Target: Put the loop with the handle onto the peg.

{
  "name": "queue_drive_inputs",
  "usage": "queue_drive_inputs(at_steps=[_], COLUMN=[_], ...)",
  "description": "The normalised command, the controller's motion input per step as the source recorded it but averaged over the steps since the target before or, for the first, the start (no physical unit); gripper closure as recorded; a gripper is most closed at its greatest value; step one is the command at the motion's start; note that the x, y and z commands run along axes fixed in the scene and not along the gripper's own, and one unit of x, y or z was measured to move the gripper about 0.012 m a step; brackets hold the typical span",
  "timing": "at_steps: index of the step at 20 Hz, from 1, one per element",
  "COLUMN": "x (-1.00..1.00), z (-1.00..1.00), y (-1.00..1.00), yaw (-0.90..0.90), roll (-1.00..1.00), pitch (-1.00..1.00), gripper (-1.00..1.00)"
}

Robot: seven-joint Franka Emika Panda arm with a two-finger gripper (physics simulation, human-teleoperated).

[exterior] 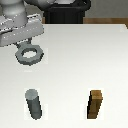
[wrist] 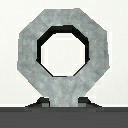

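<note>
The loop with the handle is a flat grey ring at the exterior view's left, behind the peg. My gripper is shut on its stubby handle, and the ring sticks out beyond the fingers. In the wrist view the loop with the handle fills most of the picture, and its tab runs down into my gripper between the dark fingertips. The peg is an upright grey cylinder near the front left of the table, standing apart from the ring and closer to the camera.
A brown wooden block stands upright at the front, to the exterior view's right of the peg. The white table spreads between them. A dark robot base sits at the table's far edge.
</note>
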Motion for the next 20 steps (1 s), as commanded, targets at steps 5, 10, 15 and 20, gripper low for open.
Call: queue_drive_inputs(at_steps=[5,10,15,20], x=[0.4,0.2,0.8,1.0], z=[0.4,0.0,0.0,0.0], y=[0.0,0.0,0.0,0.0], yaw=[0.0,0.0,0.0,0.0], roll=[0.0,0.0,0.0,0.0], pitch=[0.0,0.0,0.0,0.0], gripper=[1.0,1.0,1.0,1.0])
